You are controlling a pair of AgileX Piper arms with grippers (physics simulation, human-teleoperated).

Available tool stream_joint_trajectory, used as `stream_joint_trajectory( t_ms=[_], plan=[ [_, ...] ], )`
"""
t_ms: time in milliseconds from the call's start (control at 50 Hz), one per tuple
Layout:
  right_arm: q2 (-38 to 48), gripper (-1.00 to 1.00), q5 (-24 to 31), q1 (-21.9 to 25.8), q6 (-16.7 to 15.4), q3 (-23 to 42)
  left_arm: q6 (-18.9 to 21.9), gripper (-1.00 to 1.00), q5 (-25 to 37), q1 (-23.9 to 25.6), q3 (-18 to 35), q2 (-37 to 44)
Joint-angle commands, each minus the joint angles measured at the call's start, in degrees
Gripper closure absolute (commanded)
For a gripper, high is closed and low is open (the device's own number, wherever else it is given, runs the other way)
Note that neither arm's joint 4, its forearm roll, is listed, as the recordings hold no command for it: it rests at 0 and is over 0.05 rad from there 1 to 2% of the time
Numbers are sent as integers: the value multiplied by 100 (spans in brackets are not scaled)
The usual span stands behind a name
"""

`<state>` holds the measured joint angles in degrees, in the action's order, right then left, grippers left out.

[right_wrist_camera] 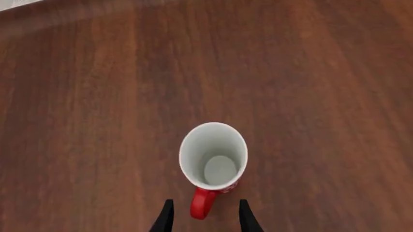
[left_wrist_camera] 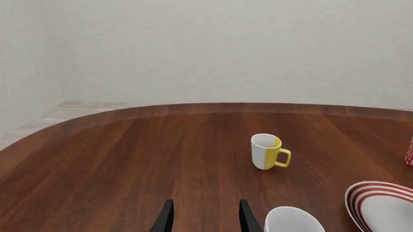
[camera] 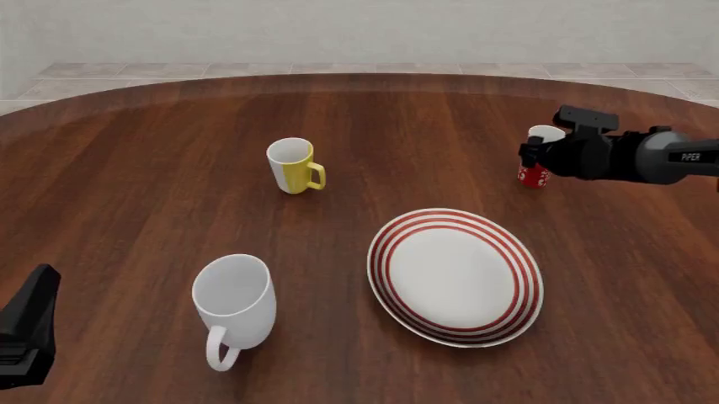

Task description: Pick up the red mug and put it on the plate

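Dark wooden desk (camera: 146, 168) with a curved far edge, backed by a pale wall (left_wrist_camera: 226, 48) and a strip of tiled floor (camera: 337, 69). Red mug (camera: 541, 168) stands upright on the desk toward the far right, apart from the plate (camera: 455, 276), which lies nearer and to the left of it. Right arm (camera: 652, 158) reaches in from the right, its hand (right_wrist_camera: 204, 217) just to the right of the mug. In the right wrist view the hand's two fingers (right_wrist_camera: 166, 218) are spread, and the mug's red handle (right_wrist_camera: 203, 203) sits between their tips; the mug's white inside faces the camera. No finger touches the handle as far as can be seen. Left hand (left_wrist_camera: 204, 220) hangs low at the near left of the desk, fingers parted around nothing. Yellow-and-white mug (camera: 295, 165) stands upright near the desk's centre, handle to the right. White mug (camera: 234, 305) stands at the near left, beside the plate, handle toward the camera.
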<state>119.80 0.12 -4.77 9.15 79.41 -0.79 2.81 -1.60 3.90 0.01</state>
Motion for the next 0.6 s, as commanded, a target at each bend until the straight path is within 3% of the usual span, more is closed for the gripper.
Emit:
stream_joint_trajectory(
  t_ms=[20,220,240,600],
  plan=[
    [132,-100,10,4,-16,70,-3,-100,-28,1,-25,0],
    [264,-100,87,37,40,165,-29,-100,-48,-9,-48,0],
    [263,100,93,32,43,163,-30,-100,-53,-9,-53,0],
    [98,100,66,75,-103,46,-38,-100,-91,-15,-77,0]
  ],
)
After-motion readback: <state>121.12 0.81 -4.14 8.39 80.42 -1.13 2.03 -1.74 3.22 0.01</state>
